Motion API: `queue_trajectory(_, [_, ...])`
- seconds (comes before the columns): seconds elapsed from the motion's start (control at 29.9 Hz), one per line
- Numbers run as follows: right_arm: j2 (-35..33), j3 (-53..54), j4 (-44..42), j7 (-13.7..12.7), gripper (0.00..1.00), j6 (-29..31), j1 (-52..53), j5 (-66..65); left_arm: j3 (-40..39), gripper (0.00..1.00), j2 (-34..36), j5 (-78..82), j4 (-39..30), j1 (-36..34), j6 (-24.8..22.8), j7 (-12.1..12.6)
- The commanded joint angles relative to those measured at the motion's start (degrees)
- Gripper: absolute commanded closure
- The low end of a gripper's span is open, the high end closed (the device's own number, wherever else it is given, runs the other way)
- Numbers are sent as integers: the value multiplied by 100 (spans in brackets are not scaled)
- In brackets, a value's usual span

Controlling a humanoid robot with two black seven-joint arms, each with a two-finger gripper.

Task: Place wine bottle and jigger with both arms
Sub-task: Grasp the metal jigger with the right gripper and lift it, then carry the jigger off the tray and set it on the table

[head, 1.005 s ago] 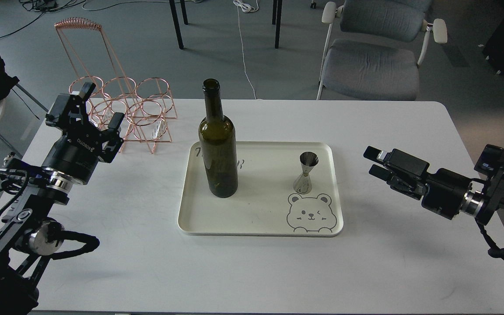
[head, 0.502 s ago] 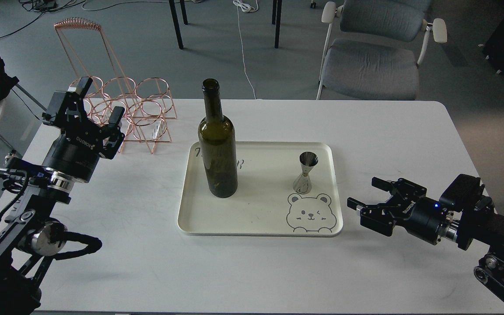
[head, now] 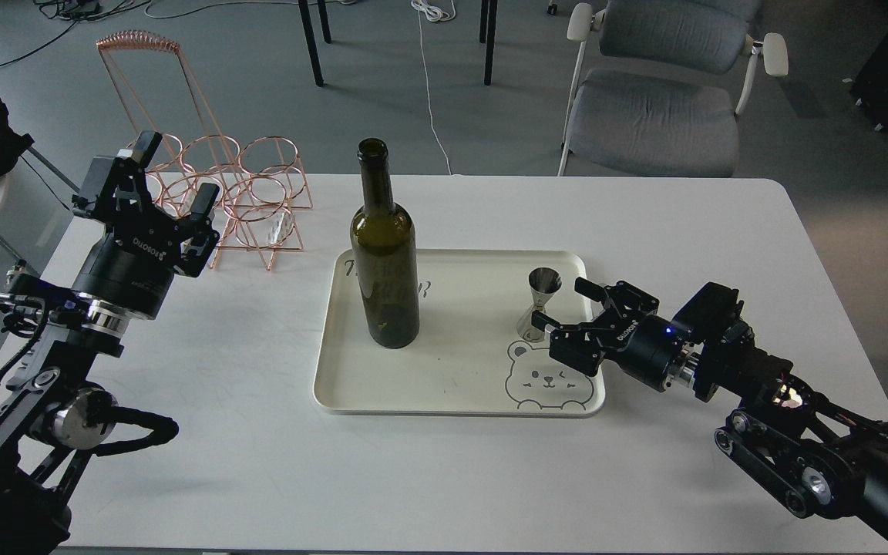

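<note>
On the tray (head: 336,389), the shiny hourglass jigger (head: 537,304) stands upright just beside my wide-open right gripper (head: 565,310), apart.

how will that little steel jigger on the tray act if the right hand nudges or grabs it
The jigger looks hard and polished, so it would probably be slippery. It stands upright on the tray with a narrow waist, so a sideways bump from the open right hand could tip it, and it might then roll.

The wine bottle (head: 384,254) is dark olive green and the jigger (head: 538,302) is shiny silver. The cream tray (head: 459,405) has a bear drawing in dark outline; the wire rack (head: 220,193) at far left is copper-pink.
</note>
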Motion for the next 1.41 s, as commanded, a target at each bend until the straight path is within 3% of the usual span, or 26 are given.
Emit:
queue_trajectory(0.0, [208,-89,-285,1,5,-52,130,0,1,2,5,0,-28,1,0,0])
queue_trajectory(0.13, [252,-133,-330,1,15,-114,156,0,1,2,5,0,-45,1,0,0])
queue_trajectory(0.27, [270,-212,-391,1,61,-271,165,0,1,2,-4,0,-45,-8,0,0])
queue_trajectory(0.3, [287,-213,-409,1,66,-324,165,0,-8,2,-4,0,-45,-8,0,0])
queue_trajectory(0.47, [305,-230,-409,1,77,-439,174,0,-8,2,4,0,-45,-26,0,0])
queue_trajectory(0.64, [296,-230,-383,1,84,-483,191,0,-34,2,13,0,-54,-26,0,-9])
queue_trajectory(0.97, [-99,516,293,1,84,-808,130,0,-26,2,84,0,-168,-26,0,-9])
queue_trajectory(1.37, [-1610,1167,426,1,83,-1098,-845,353,-26,2,75,0,-186,-26,-9,-9])
